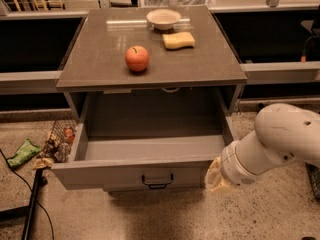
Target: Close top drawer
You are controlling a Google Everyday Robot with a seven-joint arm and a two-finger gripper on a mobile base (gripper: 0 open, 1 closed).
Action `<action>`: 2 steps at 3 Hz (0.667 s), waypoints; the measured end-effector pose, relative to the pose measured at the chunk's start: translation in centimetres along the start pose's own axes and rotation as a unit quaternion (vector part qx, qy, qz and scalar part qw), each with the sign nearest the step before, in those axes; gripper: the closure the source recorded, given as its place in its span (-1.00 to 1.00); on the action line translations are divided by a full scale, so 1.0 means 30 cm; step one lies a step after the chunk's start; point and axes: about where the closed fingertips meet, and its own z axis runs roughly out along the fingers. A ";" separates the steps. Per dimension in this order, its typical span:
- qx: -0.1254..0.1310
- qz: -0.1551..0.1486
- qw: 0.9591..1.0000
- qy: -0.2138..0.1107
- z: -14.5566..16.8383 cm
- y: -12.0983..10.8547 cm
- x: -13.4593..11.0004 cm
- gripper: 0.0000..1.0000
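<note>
A: Grey top drawer (125,173), dark handle (157,180)?
B: Yes; cream pincer (215,176) at four o'clock beside it.
A: On brown table (95,64)?
B: Red apple (137,58), yellow sponge (178,40) at one o'clock, beige bowl (163,19) at twelve.

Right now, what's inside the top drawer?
Inside the top drawer only bare grey floor and walls show. Its front panel hides the strip of floor just behind it. The gripper sits outside, by the front's right end.

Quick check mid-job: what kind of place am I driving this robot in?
Probably an office break area or test kitchen: a grey cabinet carrying an apple, sponge and bowl, with snack packets on the speckled floor. The gripper sits beside the front of the open top drawer.
</note>
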 end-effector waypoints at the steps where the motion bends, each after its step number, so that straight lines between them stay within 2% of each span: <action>1: 0.018 -0.023 1.000 -0.006 0.082 -0.039 0.007 1.00; 2: 0.026 -0.042 0.999 -0.006 0.122 -0.082 -0.002 1.00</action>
